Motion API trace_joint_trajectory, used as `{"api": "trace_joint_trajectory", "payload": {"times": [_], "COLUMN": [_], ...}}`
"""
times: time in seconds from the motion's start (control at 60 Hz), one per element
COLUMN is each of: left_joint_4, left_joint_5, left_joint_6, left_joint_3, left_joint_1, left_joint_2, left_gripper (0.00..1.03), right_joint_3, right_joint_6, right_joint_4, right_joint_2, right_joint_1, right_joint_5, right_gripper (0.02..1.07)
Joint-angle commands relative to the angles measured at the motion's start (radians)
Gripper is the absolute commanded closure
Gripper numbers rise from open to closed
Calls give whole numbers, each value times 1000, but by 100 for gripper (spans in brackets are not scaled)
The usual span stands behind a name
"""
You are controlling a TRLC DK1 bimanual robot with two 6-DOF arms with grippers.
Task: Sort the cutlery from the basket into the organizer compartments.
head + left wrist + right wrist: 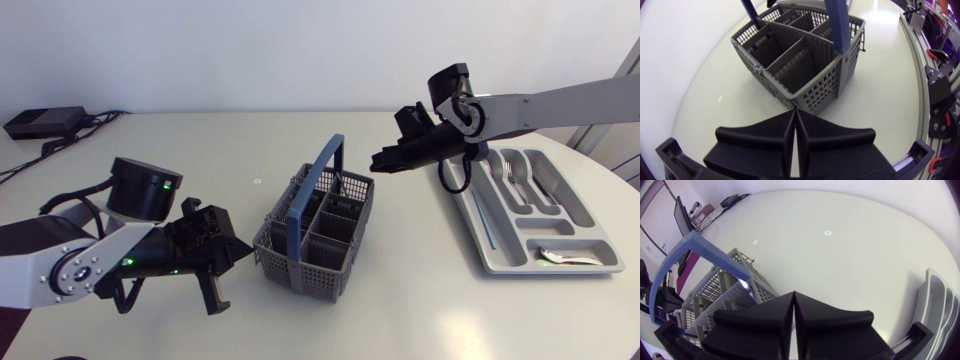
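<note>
A grey slotted basket [312,238] with an upright blue handle [318,185] is seen standing near the middle of the pale surface [200,150]. The grey organizer [590,262] is placed well apart from it, towards the right side, with its long compartments running away from the camera. Forks [513,168] are seen lying in one of its middle compartments, and shiny metal spoons are held in the end compartment. The left tool [245,252] is held low over the surface just beside the basket's left wall, and in the left wrist view its fingers [765,137] are pressed flat together with nothing between them, the basket [805,75] lying directly ahead. The right tool [378,162] is held above the surface between the basket and the organizer, pointing towards the basket's handle. In the right wrist view its fingers [765,315] are likewise clenched on nothing, with the basket [715,300] and its handle [685,255] to one side and the organizer's rim [935,305] to the other.
</note>
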Motion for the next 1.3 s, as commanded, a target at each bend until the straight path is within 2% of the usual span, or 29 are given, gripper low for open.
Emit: {"api": "trace_joint_trajectory", "payload": {"times": [0.0,0.1,0.417,0.467,0.567,0.633,0.75,0.817,0.85,1.067,1.15,1.283], "left_joint_4": [51,106,115,115,107,89,54,34,31,-3,-9,-11], "left_joint_5": [6,5,5,5,5,5,5,6,6,6,6,6], "left_joint_6": [2,-7,-6,-9,-9,-9,-20,-26,-26,-32,-32,-32], "left_joint_3": [-8,13,51,54,44,35,7,-7,-10,-36,-41,-53], "left_joint_1": [-12,-16,-9,-6,-7,2,17,17,17,17,17,17], "left_joint_2": [77,128,163,162,143,110,27,-10,-18,-96,-113,-124], "left_gripper": [100,100,100,100,100,100,100,100,100,100,100,100], "right_joint_3": [24,-6,-170,-196,-211,-226,-257,-262,-263,-253,-243,-236], "right_joint_6": [25,16,2,5,12,7,-16,-18,-19,-8,-10,-8], "right_joint_4": [-30,-50,-45,-18,-4,-4,-7,-10,-9,22,22,30], "right_joint_2": [42,24,-134,-164,-220,-289,-392,-406,-406,-337,-300,-250], "right_joint_1": [5,11,45,48,49,63,166,227,250,347,358,364], "right_joint_5": [-23,-37,20,93,162,204,323,383,411,535,549,582], "right_gripper": [101,101,101,101,100,87,83,75,75,70,66,66]}}
